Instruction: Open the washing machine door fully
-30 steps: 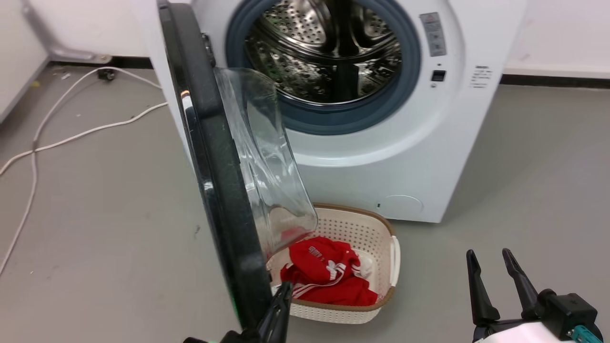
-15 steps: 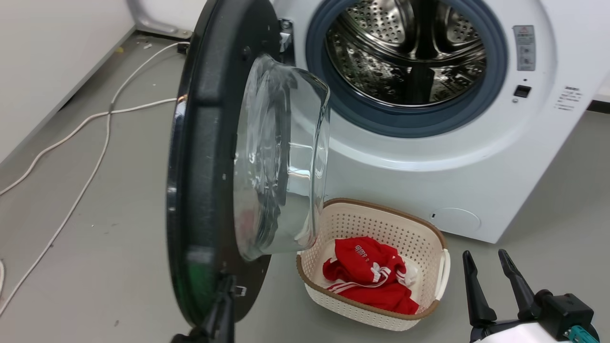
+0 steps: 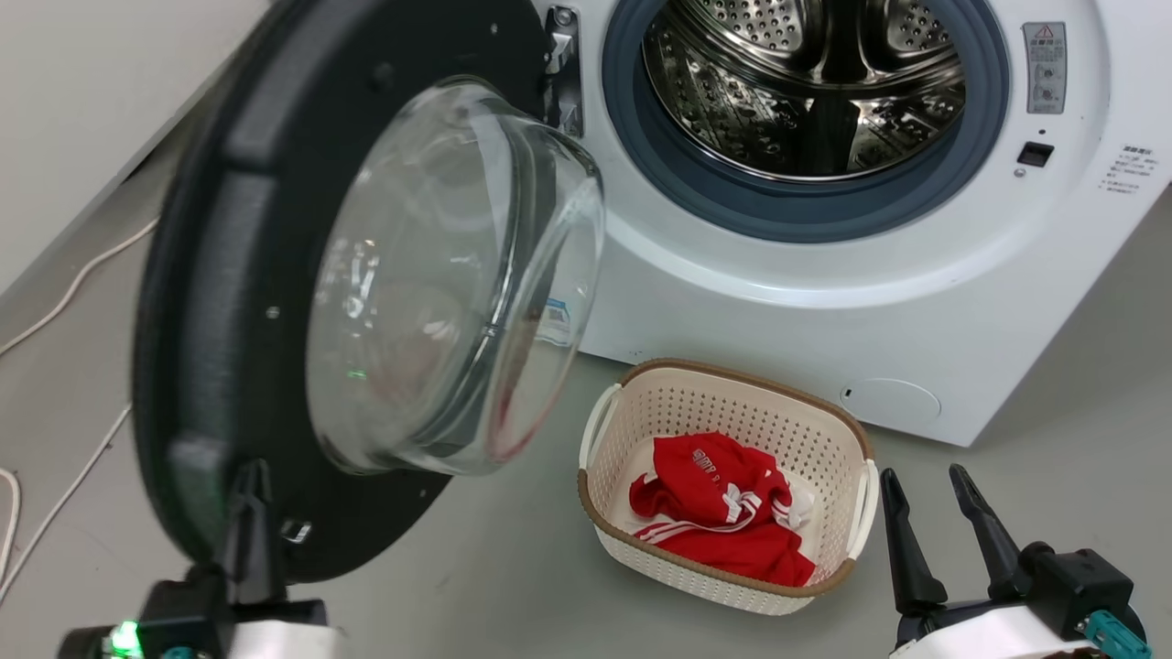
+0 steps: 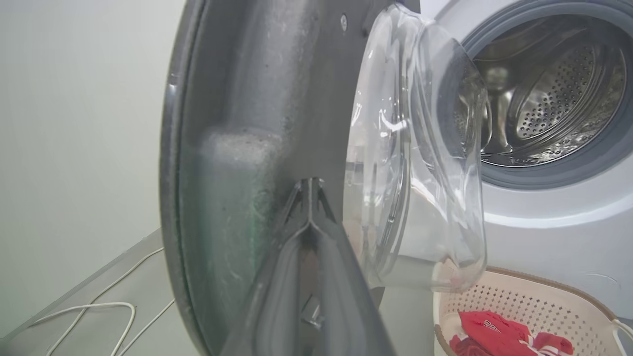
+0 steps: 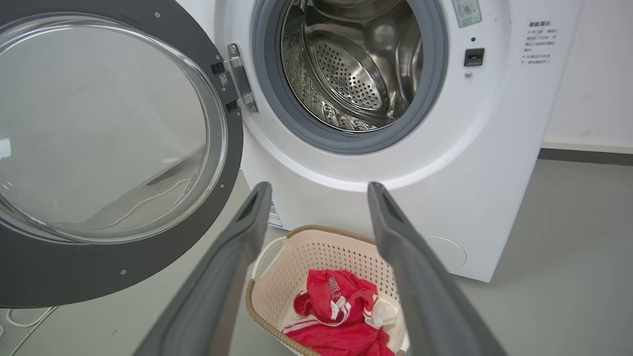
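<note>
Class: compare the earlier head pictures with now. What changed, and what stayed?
The washing machine door swung wider, from edge-on to showing its inner face, with the shut left gripper following at its lower rim. The camera shifted too. The right gripper stayed open and idle; the basket stayed before the washing machine.

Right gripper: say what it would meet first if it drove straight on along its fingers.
Probably the big white washing machine, on its front panel just below the grey-blue rubber seal. The open right gripper likely clears the cream perforated basket; depth unclear.
</note>
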`<state>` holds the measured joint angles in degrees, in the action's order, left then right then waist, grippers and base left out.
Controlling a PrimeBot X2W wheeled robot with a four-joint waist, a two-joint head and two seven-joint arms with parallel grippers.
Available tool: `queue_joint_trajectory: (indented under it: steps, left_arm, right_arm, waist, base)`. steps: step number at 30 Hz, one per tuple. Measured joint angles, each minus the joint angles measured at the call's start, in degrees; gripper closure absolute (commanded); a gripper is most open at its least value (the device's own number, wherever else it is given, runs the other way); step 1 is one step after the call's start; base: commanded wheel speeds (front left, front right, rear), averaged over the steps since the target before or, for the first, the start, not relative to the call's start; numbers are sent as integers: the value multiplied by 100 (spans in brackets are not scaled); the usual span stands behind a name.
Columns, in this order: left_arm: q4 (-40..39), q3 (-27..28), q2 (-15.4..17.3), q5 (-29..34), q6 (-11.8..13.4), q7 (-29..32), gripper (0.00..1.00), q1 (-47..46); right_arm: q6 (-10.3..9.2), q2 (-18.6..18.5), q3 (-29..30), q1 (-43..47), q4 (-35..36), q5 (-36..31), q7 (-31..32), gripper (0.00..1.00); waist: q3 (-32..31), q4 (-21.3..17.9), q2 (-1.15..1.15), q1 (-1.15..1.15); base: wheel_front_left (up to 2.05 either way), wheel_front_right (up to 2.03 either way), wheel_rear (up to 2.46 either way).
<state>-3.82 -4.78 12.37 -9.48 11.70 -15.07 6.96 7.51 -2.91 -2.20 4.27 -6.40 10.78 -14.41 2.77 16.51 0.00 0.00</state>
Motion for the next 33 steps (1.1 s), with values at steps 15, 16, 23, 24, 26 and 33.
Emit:
queue_joint_trajectory:
  steps: [15, 16, 23, 24, 26, 33]
  left_arm:
    - [761, 1317, 438, -369, -169, -1, 100, -823]
    - [842, 1399, 477, -401, -197, -1, 100, -886]
    - [1894, 1990, 823, -541, -391, -7, 100, -1428]
    - [2000, 2035, 840, -546, -397, -7, 100, -1474]
    - [2181, 2120, 856, -594, -421, -7, 100, -1560]
    - [2527, 2270, 903, -573, -521, -7, 100, -1702]
  right_arm:
    - [0, 0, 8, -183, 121, -120, 133, 0]
    - [0, 0, 10, -197, 126, -120, 133, 0]
    - [-1, 0, -9, -286, 156, -141, 141, 0]
    - [0, 0, -8, -286, 156, -147, 141, 0]
    - [0, 0, -5, -286, 159, -174, 141, 0]
    - [0, 0, 12, -284, 160, -177, 141, 0]
  waist:
    - [399, -375, 0, 0]
    - [427, -397, 0, 0]
    - [543, -558, 0, 1]
    - [542, -572, 0, 0]
    - [539, -596, 0, 0]
    - [492, -646, 0, 0]
  base:
    - [0, 0, 0]
    - [0, 0, 0]
    - [0, 0, 0]
    - [0, 0, 0]
    - [0, 0, 0]
    - [0, 0, 0]
